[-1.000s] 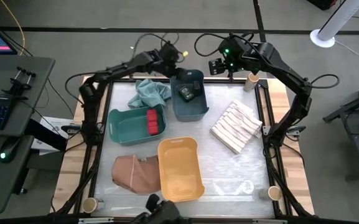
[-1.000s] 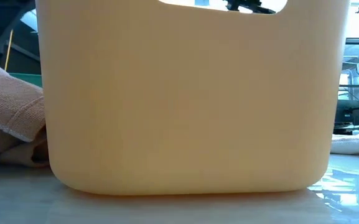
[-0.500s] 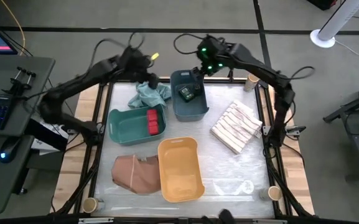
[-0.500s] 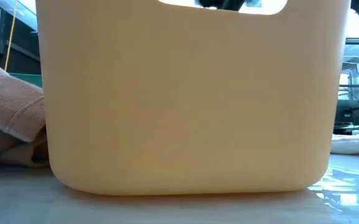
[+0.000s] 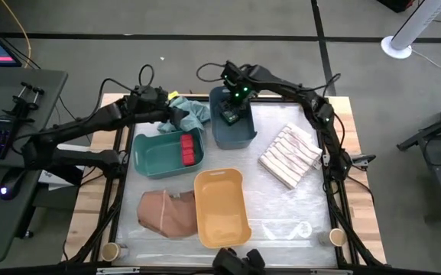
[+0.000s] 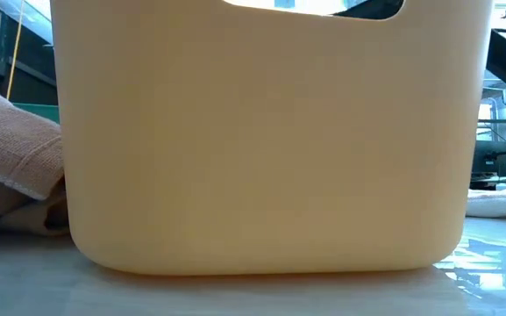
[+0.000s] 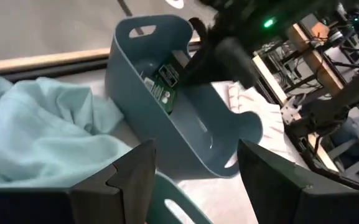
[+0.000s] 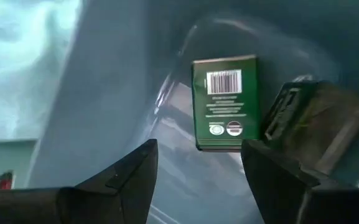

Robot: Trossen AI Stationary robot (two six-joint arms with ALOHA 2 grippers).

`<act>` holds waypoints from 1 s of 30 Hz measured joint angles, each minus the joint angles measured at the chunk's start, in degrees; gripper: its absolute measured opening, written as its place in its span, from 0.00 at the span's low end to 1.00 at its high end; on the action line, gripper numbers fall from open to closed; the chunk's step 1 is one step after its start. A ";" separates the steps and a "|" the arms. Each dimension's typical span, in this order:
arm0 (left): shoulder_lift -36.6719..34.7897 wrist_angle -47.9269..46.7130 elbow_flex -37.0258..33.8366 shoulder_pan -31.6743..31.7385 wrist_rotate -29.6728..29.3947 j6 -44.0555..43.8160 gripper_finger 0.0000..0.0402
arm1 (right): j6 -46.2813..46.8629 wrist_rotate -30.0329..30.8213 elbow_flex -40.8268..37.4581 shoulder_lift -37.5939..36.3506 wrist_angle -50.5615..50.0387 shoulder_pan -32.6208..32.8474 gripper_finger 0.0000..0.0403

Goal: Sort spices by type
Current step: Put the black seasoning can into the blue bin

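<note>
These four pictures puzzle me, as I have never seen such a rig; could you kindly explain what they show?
It is a robot with two dark arms at a table, each ending in a two-finger gripper.

The top view looks down at a slant. On the table stand a green bin holding red boxes, a blue bin holding dark boxes, and a yellow bin that looks empty. A teal cloth, a striped cloth and a tan cloth lie around them.

The low view sits at table height, so the yellow bin fills it.

The other two are cameras on the wrists. The right gripper is open, reaching into the blue bin above a green-labelled box. The left gripper is open beside the teal cloth. Neither holds anything.
</note>
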 joint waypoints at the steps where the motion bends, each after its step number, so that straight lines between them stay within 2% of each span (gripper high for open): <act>1: 0.11 0.62 -0.09 0.00 0.02 0.65 0.53 | 1.14 0.01 0.00 0.64 0.19 0.28 0.56; 8: 0.41 3.51 -0.26 0.02 0.53 6.45 0.53 | 10.29 2.51 0.00 2.11 1.89 2.61 0.56; 11: 0.43 3.48 -0.26 0.07 1.06 10.20 0.53 | 10.95 3.11 0.00 2.11 2.55 3.76 0.56; 14: 0.42 3.50 -0.26 0.07 1.11 12.37 0.53 | 12.31 6.43 0.06 2.84 1.84 4.80 0.56; 23: 0.43 4.73 -0.26 0.07 1.11 11.63 0.53 | 14.79 9.51 0.02 8.88 1.32 4.84 0.56; 30: 0.43 4.68 -0.26 0.07 1.13 8.12 0.53 | 12.60 13.18 0.07 9.06 1.79 5.62 0.56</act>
